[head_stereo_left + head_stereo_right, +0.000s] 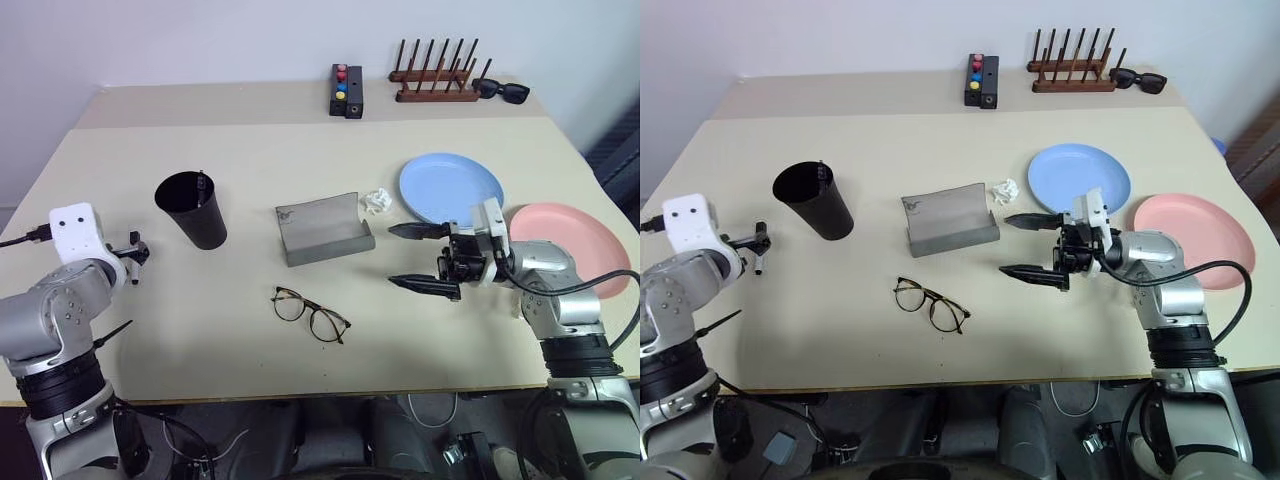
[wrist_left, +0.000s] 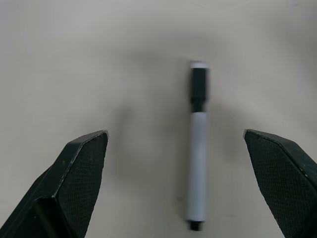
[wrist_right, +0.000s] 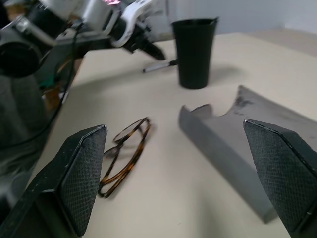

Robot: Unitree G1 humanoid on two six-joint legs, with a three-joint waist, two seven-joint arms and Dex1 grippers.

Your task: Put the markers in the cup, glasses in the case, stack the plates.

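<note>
Head pair overlooking table (image 1: 300, 330), wrist views close, low

L arm bent at table's left edge, left gripper (image 2: 198, 163) angled down, jaws wide apart, nothing btwn pads. R arm bent inward, right gripper (image 1: 420, 257) level, pointing left, jaws wide apart, empty.

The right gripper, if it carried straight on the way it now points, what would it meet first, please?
Probably the open grey case. The right gripper, jaws open, points across the table toward the robot's left, and its wrist view has the case nearest ahead, with the glasses beside it. Depth is unclear, so it might pass between them.
</note>
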